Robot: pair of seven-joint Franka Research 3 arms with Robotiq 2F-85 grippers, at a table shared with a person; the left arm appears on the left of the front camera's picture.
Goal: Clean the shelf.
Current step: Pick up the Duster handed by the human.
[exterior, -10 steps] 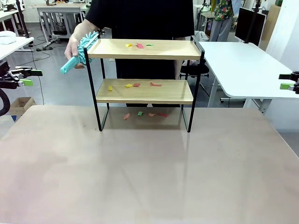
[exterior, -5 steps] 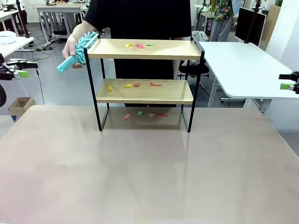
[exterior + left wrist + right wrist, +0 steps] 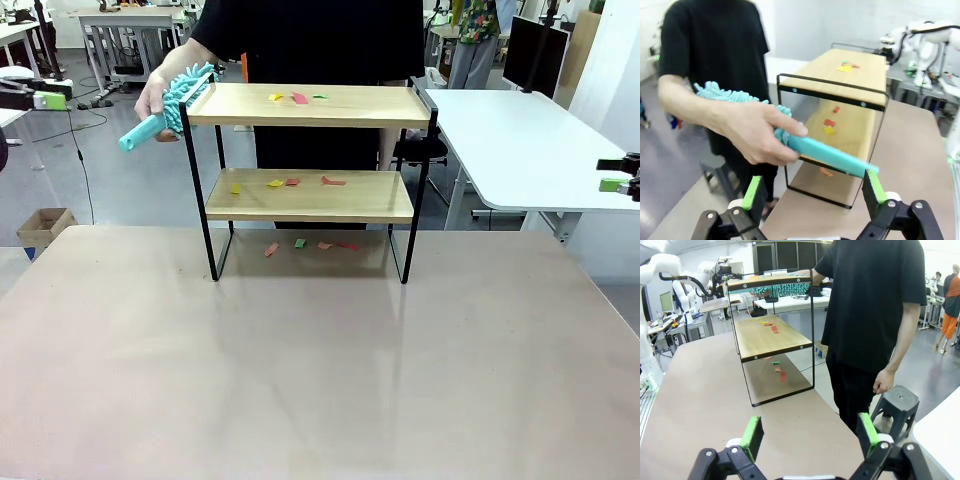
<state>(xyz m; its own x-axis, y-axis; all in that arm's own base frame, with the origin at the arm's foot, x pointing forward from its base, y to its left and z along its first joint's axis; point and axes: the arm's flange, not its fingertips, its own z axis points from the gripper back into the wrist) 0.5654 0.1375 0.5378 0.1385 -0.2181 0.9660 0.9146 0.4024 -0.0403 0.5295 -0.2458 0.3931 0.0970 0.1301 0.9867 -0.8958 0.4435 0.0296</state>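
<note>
Left claw (image 3: 813, 189) and right claw (image 3: 809, 434) gape wide, empty; shelf (image 3: 310, 197) upright, long axis running left-right.

Bright, even light is cast from overhead, a faint shadow and pale sheen are thrown on the bench (image 3: 320, 380) below the shelf (image 3: 310, 195), and the hand (image 3: 747, 132) is blurred in the left wrist view.

Three cameras, one shelf (image 3: 350, 105)
Front view faces it across the table (image 3: 300, 380); wrist views look at its opposite ends, the left from nearer.
</note>
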